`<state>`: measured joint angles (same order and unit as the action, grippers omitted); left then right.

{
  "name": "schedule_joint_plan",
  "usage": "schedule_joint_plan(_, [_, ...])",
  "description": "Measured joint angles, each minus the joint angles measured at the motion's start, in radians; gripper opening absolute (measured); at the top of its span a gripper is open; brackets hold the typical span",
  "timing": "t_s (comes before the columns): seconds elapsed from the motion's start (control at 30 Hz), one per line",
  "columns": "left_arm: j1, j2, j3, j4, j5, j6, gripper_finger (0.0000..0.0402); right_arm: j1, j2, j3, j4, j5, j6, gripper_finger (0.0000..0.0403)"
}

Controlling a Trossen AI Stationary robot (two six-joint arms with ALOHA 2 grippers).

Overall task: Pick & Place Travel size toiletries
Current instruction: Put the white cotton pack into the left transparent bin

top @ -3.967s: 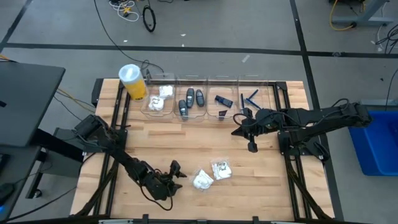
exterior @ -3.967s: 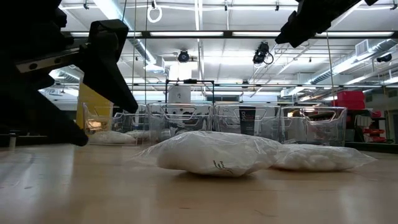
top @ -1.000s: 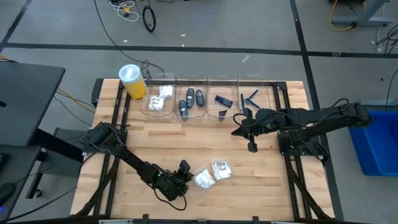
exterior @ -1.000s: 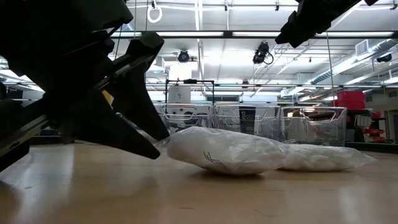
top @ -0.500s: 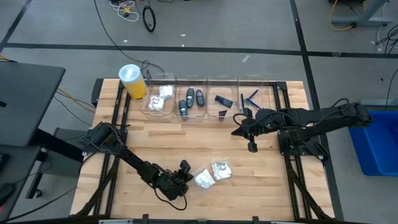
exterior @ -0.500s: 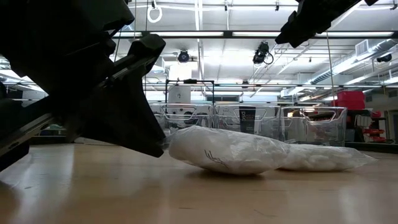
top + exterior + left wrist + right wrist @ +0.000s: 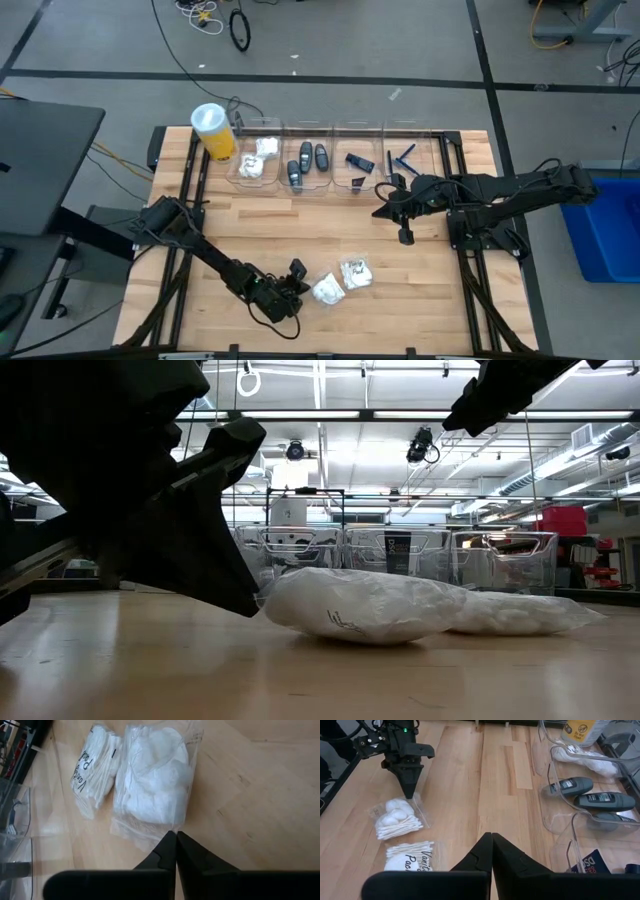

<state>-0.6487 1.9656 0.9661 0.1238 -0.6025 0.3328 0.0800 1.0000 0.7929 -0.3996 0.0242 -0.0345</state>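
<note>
L pincer (image 7: 296,279) sits low at the front of the worktop (image 7: 300,225), fingers pressed tight together w/ no gap. In the left wrist view the tips (image 7: 172,839) meet right at the clear edge flap of the nearer white packet (image 7: 152,790); can't tell whether a bit of film is pinched between them or they only touch it. That packet (image 7: 326,290) lies flat on the wood, just beside the pincer. A 2nd packet (image 7: 354,273), w/ handwriting on it, lies touching it on the far side. Low view: both packets (image 7: 360,603) rest on the surface, the dark L arm just beside the near one.

R pincer (image 7: 405,235) hangs above the worktop's right-centre, well apart from the packets, fingers closed together & holding nothing; right wrist view shows its tips (image 7: 489,840) meeting over bare wood.

Along the back edge stands a row of clear bins (image 7: 336,132). Contents, going from the yellow cylinder (image 7: 212,131) w/ white lid at the L end: white packets (image 7: 257,158), dark grey oval pieces (image 7: 306,160), dark rectangular pieces (image 7: 359,162), blue razors (image 7: 402,155). The cylinder stands upright just beside the first bin.
</note>
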Motion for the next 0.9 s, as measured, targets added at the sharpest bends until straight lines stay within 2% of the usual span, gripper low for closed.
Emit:
schedule_joint_plan(0.33, [0.0,0.0,0.0,0.0,-0.003,0.004,0.0008,0.0,0.0,0.0,0.0,0.0,0.0,0.0008])
schedule_joint_plan(0.6, [0.0,0.006,0.043,-0.027,-0.004,0.079,0.0008,0.0,0.0,0.0,0.0,0.0,0.0,0.0008])
schedule_joint_plan(0.9, [-0.001,0.006,0.128,-0.169,-0.005,0.087,0.0005,0.0,0.0,0.0,0.0,-0.001,0.0,0.0008])
